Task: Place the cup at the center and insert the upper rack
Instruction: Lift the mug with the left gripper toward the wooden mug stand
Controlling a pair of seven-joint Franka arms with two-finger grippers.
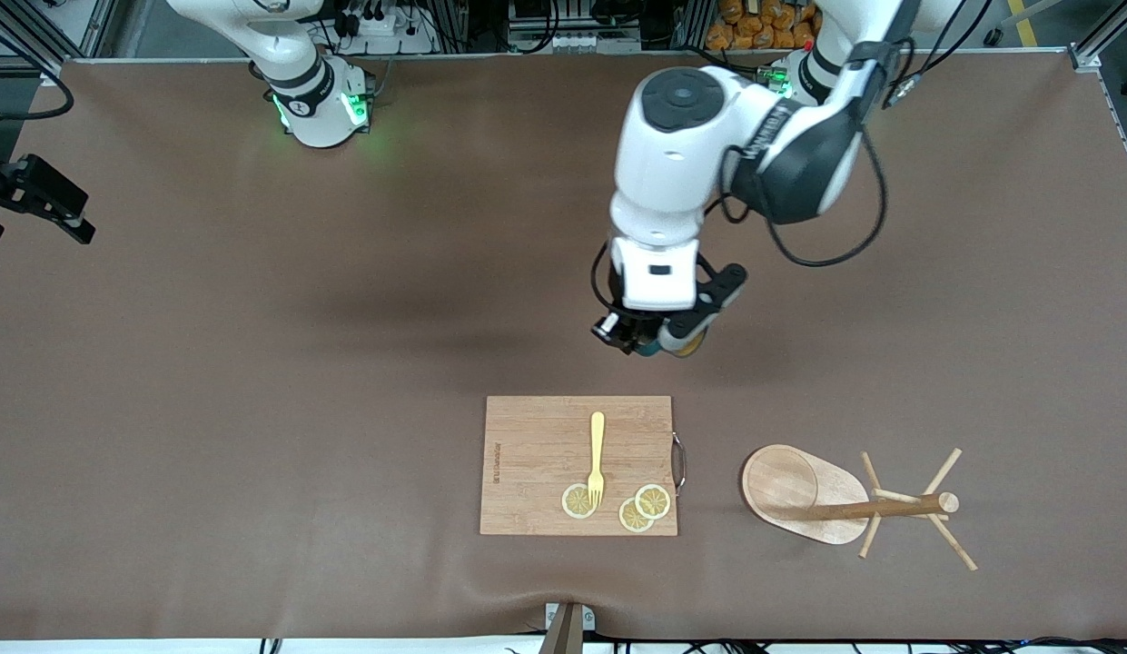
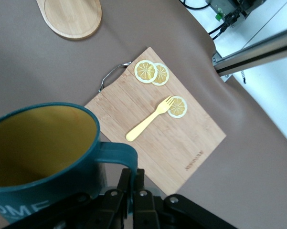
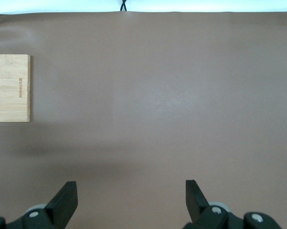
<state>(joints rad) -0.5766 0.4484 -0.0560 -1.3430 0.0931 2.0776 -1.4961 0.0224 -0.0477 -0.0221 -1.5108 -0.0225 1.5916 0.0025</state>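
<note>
Nearest the front camera, a wooden cutting board (image 1: 578, 465) lies on the brown table (image 1: 254, 409), carrying a yellow fork (image 1: 597, 457) and three lemon slices (image 1: 653, 500); the fork's tines rest on one slice, while the other two overlap just beside it. A metal handle sits on the board's edge toward my left arm's end of the table. Beside the board, toward that same end, the upper rack (image 1: 804, 495) stands upright, its oval base flat on the table, its pole rising up with thin pegs sticking out.

Farther from the camera, above bare table just past the board, my left gripper (image 1: 658, 343) hangs with its jaws clamped together on the handle of the cup (image 2: 43, 152), a dark teal mug with a yellowish inside, carried upright in the air.

My right gripper (image 3: 131, 198) waits over the table toward the right arm's end, fingers (image 3: 67, 198) spread wide apart and holding nothing, with one edge of the board in its wrist view.
</note>
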